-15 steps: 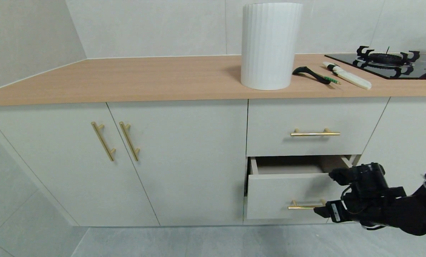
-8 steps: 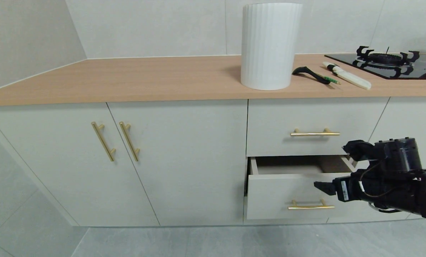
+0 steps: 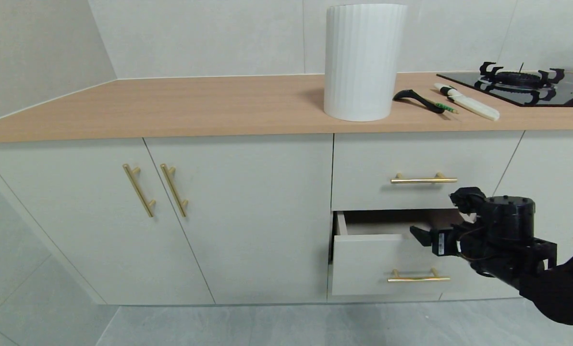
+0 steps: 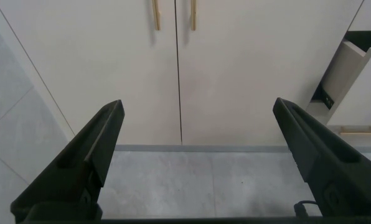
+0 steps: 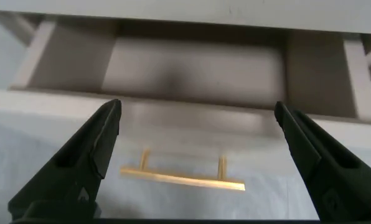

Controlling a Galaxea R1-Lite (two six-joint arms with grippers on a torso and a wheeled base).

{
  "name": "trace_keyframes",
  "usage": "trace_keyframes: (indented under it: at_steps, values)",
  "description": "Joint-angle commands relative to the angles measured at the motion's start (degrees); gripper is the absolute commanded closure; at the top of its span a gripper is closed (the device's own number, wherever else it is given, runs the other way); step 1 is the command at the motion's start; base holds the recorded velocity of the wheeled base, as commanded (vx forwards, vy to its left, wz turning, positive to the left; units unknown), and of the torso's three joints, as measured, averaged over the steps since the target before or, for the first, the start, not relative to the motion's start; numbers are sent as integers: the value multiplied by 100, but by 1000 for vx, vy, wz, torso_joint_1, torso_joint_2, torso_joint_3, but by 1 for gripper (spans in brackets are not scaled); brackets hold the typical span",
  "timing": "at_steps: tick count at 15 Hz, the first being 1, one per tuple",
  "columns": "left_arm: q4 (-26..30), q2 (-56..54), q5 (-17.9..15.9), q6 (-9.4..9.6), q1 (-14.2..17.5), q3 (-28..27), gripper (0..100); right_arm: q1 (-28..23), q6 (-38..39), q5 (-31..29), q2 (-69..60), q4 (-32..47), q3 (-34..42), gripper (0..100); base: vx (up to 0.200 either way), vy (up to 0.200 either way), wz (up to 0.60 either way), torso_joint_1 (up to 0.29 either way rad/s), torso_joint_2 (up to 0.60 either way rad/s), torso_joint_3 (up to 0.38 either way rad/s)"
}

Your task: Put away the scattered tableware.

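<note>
The right pincer (image 3: 441, 217) hangs low, just before the drawer (image 3: 382, 259). Its jaws are spread wide with nothing between them, one finger over the drawer's opening and the other near the top drawer (image 3: 411, 158). From the wrist the drawer's inside (image 5: 192, 68) looks bare, with its brass handle (image 5: 182, 179) below the pincer. The left pincer (image 4: 198, 165) is also wide apart and holds nothing. It sits low over the floor (image 4: 192, 186), facing the two cupboard doors (image 4: 179, 62).

The drawer is drawn out only part way, so the gap under the top drawer is narrow.

Farther back, on the bench (image 3: 195, 105), the tableware lies loose: a black ladle (image 3: 413, 98), a thin green piece (image 3: 446, 107) I cannot identify, and a white knife (image 3: 469, 103). They lie close together, between a tall white cylinder (image 3: 363, 62) and the hob (image 3: 521, 84).

Risks, as I judge them:
- With so small an opening, a long piece such as the knife may catch on the drawer front or the top drawer and fall to the floor.
- A nudge from the pincer on the front could push the drawer shut.
- Rising to the bench, the arm could clip the top drawer's handle.
- A grab at one of the crowded pieces may drag another along or bump the cylinder.
</note>
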Motion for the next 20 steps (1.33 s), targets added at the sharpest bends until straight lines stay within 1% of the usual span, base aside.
trace_keyframes:
  at_steps: [1, 2, 3, 10, 17, 19, 20]
  values:
    - [-1, 9, 3, 5, 0, 0, 0, 7, 9, -268, 804, -712, 30, 0, 0, 0, 0, 0, 0, 0]
    - [-1, 9, 3, 5, 0, 0, 0, 7, 9, -338, 909, -940, 21, 0, 0, 0, 0, 0, 0, 0]
    - [-1, 9, 3, -4, 0, 0, 0, 7, -18, -391, 1155, -1353, 21, 0, 0, 0, 0, 0, 0, 0]
    - [-1, 9, 3, -4, 0, 0, 0, 7, -27, -391, 1182, -1345, 109, 0, 0, 0, 0, 0, 0, 0]
    - [-1, 9, 3, -4, 0, 0, 0, 7, -27, -312, 593, -369, 180, 0, 0, 0, 0, 0, 0, 0]
    - [-1, 9, 3, -4, 0, 0, 0, 16, -18, -188, 329, 211, 171, 0, 0, 0, 0, 0, 0, 0]
    - [-1, 9, 3, -4, 0, 0, 0, 16, -18, -13, 118, 615, 171, 0, 0, 0, 0, 0, 0, 0]
